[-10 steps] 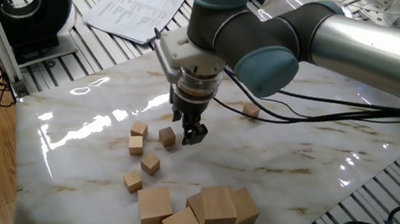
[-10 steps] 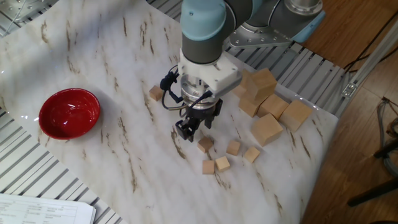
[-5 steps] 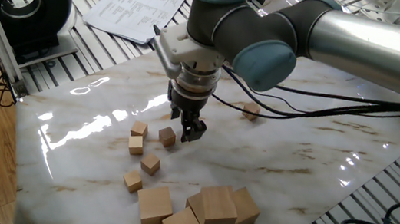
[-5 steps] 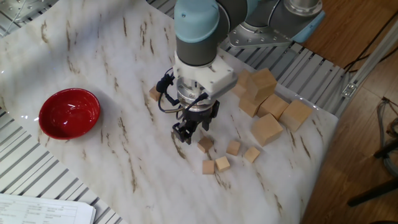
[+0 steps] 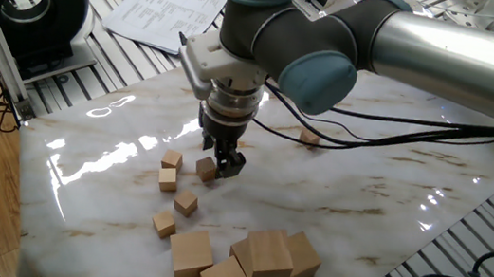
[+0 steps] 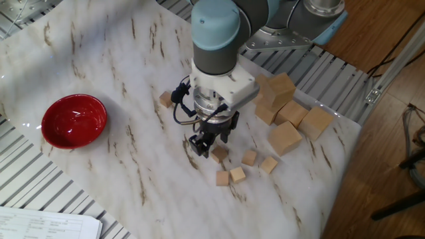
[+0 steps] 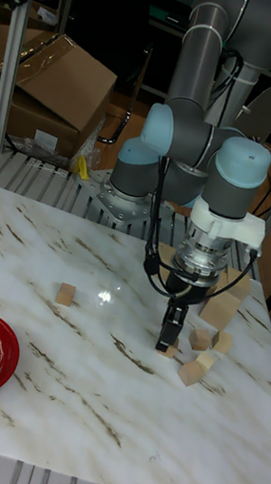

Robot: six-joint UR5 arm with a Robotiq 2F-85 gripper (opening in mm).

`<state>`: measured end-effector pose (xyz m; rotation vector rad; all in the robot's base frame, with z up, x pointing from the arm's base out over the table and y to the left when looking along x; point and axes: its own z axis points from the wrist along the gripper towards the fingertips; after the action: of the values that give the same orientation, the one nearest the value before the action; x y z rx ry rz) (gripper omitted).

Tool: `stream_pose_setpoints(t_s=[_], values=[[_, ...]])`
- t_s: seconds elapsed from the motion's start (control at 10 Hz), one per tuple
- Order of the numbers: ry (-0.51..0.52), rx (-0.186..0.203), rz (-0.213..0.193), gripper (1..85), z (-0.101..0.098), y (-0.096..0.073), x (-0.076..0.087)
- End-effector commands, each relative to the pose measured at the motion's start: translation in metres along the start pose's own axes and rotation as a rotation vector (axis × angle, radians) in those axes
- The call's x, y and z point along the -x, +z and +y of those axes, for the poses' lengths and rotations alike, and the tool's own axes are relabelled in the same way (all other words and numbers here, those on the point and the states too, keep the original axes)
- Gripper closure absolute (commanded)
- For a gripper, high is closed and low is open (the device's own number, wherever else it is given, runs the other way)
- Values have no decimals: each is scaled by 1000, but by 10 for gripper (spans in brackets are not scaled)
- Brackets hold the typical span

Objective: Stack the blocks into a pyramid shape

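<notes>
Several small tan blocks lie loose on the marble table (image 5: 384, 190). They include one (image 5: 206, 169) right beside my gripper, a pair (image 5: 169, 168) to its left, two nearer ones (image 5: 185, 203) (image 5: 164, 222), and a lone block (image 5: 310, 137) far off. My gripper (image 5: 227, 162) hangs fingers-down close over the table, open, touching or almost touching the nearest block (image 6: 220, 154), with nothing between the fingers. The tall fixed view shows that block (image 7: 169, 351) just under the fingertips of the gripper (image 7: 170, 329). No small block rests on another.
A cluster of much larger wooden cubes (image 5: 250, 263) sits at the table's near edge, with the same cubes (image 6: 285, 109) behind the arm in the other fixed view. A red bowl (image 6: 74, 120) stands far from the blocks. Papers (image 5: 169, 4) lie beyond the table.
The gripper has shifted a little toward the nearest small block and now sits right against it. No block has moved.
</notes>
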<state>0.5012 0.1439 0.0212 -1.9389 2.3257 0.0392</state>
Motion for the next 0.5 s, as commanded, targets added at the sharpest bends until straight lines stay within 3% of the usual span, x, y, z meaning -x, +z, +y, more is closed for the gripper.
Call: stream_pose_setpoints(t_s=[0.0, 0.4], values=[[19, -7, -16, 250, -1, 2, 13], [22, -19, -3, 247, 2, 5, 19]])
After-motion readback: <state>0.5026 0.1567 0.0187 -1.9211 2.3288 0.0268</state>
